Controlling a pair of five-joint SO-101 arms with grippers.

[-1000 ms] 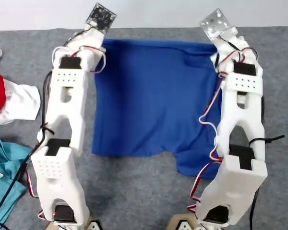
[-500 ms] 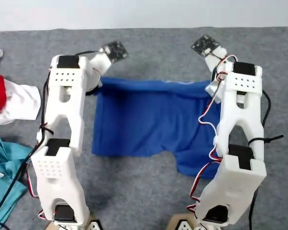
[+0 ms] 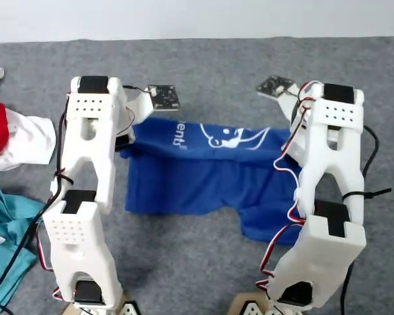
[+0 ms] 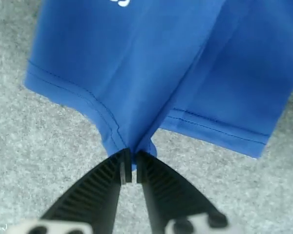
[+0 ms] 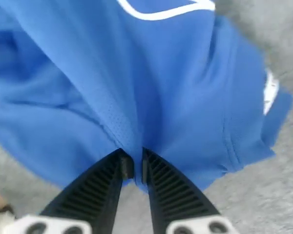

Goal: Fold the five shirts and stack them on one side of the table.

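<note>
My left gripper (image 4: 129,166) & right gripper (image 5: 133,168) each clenched on blue shirt (image 3: 203,180) edge, fold approx half done; red/white shirt (image 3: 23,141) & teal shirt (image 3: 6,220) look unfolded, no stack yet.

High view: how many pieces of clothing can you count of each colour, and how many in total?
blue shirt: 1
teal garment: 1
white and red garment: 1 (it may be two pieces; I cannot tell)
Total: 3
</note>
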